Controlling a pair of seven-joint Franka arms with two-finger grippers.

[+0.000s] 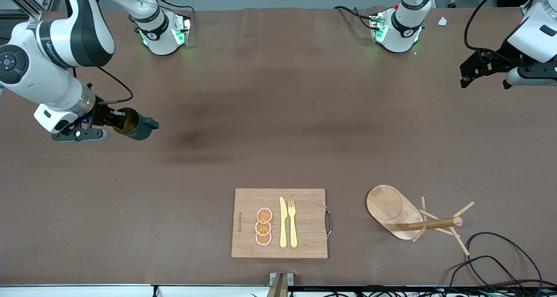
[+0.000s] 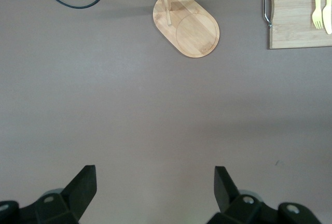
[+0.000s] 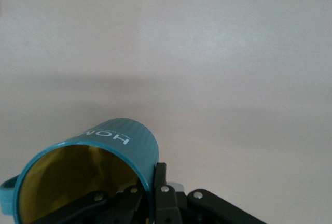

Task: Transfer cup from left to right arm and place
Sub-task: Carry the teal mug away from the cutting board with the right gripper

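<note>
Small teal cup [image 1: 135, 124] with ribbed sides, white lettering, a loop handle and a yellowish-olive inside, tipped on its side in the air over the desk's [image 1: 278, 114] right-arm end, at about nine o'clock in the front view. Held by its rim in the right hand [image 1: 114, 118], one finger inside the wall and one outside, clamped tight.

Broad brown desk under a grey backdrop. Near the front edge at six o'clock, a wooden cutting board [image 1: 280, 223] carrying three orange slices [image 1: 263, 226], a yellow knife [image 1: 283, 222] and fork [image 1: 292, 223]. At about four o'clock, a wooden mug tree [image 1: 411, 216], with black cables [image 1: 496, 262] beside it.

Left hand [image 1: 485, 73] at two o'clock, raised over the desk's left-arm end, fingers [image 2: 83, 187] spread wide, holding nothing.
</note>
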